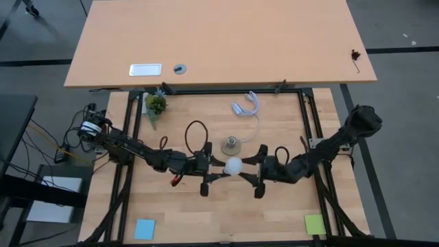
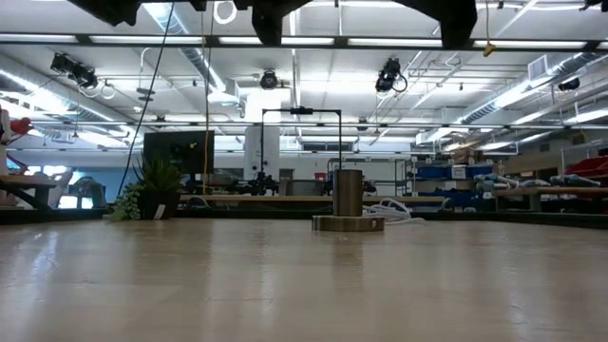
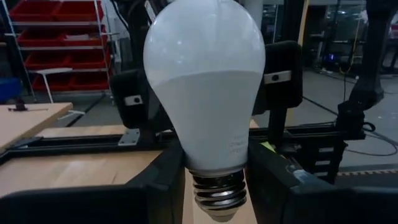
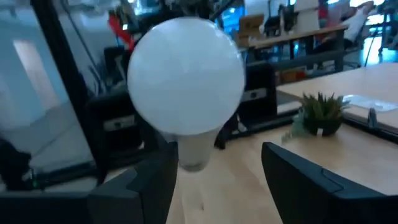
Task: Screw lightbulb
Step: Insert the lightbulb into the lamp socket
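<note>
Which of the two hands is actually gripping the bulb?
The left hand: its fingers pinch the white pear-shaped lightbulb just above its screw base. The right hand stands open around the rounded head.

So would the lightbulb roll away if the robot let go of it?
Probably. The lightbulb has a round, smooth head, so on the flat table it would likely roll in a curve toward its narrow screw base. Its glossy white shell looks slippery, and perhaps breakable if dropped.
</note>
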